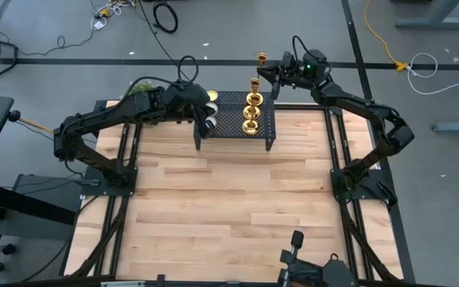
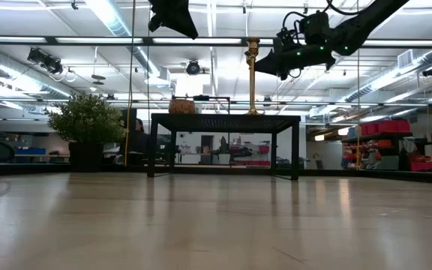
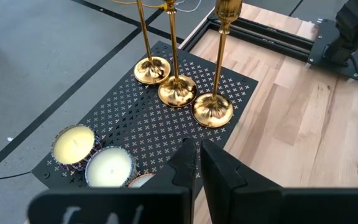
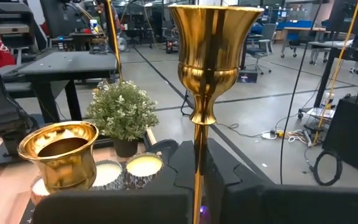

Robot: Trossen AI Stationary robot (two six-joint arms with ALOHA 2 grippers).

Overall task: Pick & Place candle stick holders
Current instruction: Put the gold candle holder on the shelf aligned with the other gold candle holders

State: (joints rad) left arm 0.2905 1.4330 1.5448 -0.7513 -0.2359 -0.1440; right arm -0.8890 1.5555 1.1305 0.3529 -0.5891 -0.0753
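Three gold candle stick holders (image 3: 178, 92) stand with their round bases in a row on a small black perforated stand (image 1: 228, 102) at the table's far middle. My right gripper (image 4: 197, 163) reaches in level from the right and is shut on the tallest holder (image 1: 261, 57), just under its cup (image 4: 211, 43). A shorter holder's cup (image 4: 59, 152) shows beside it. My left gripper (image 3: 197, 163) is shut on nothing and hangs above the stand's left end (image 1: 202, 110), tilted down toward the holders' bases. My right gripper pinches the thin stem (image 4: 197, 146) of the tallest holder between its two fingers, a little below the cup. The fingers come level from the table's right side and lie across the stem. The holder stands upright, its base (image 2: 253, 111) down at the stand's top.
Three candles in jars (image 3: 73, 143) sit on the stand's left end, under my left gripper. A potted plant (image 2: 88, 124) stands on the table's far left corner. The wooden table top (image 1: 229, 199) lies bare in front of the stand.
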